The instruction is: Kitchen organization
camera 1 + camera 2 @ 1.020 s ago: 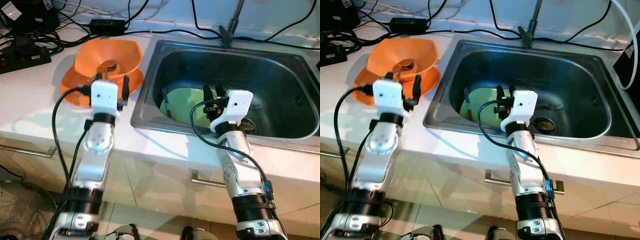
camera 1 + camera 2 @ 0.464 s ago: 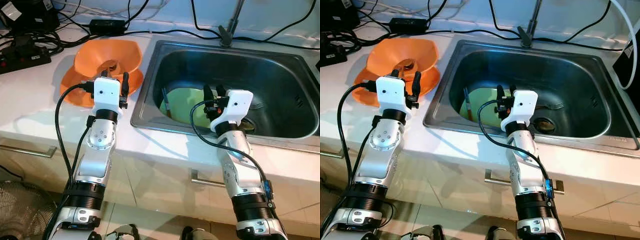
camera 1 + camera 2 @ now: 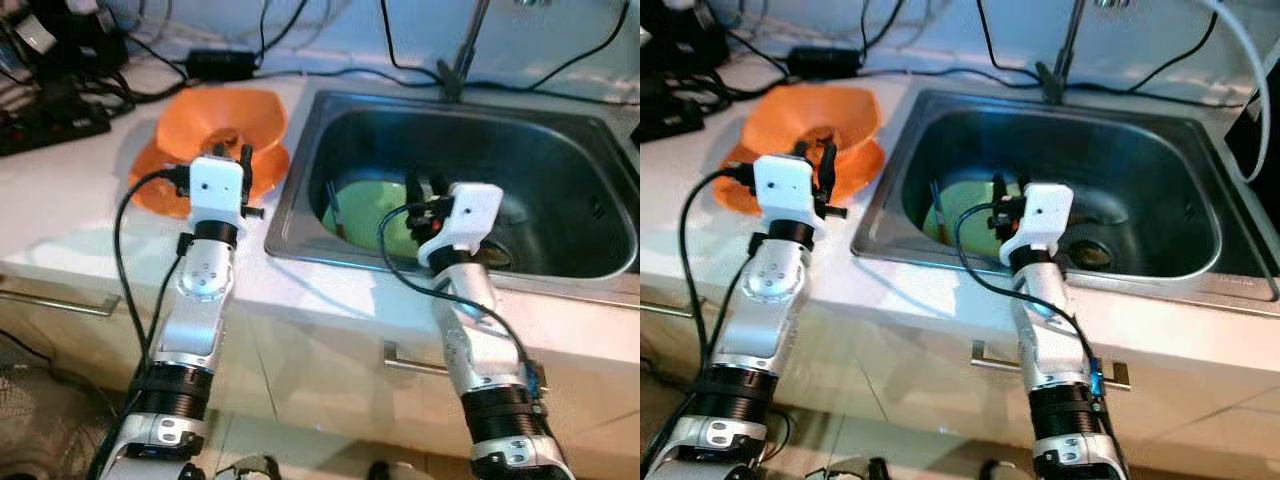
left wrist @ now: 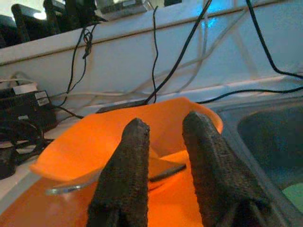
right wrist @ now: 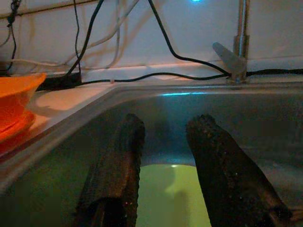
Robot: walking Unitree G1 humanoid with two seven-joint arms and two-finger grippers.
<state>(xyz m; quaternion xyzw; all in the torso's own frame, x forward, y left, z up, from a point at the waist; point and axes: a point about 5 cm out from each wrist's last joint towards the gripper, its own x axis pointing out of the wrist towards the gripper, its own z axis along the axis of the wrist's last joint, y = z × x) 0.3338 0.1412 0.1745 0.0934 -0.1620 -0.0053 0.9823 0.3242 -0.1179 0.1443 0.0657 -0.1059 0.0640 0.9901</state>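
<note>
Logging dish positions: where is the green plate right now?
The green plate lies in the sink, at the basin's left end, under the right gripper and right of the orange bowl.

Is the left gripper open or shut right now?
Open. The left gripper shows a clear gap between its two fingers, with nothing between them, poised over the orange bowl.
</note>
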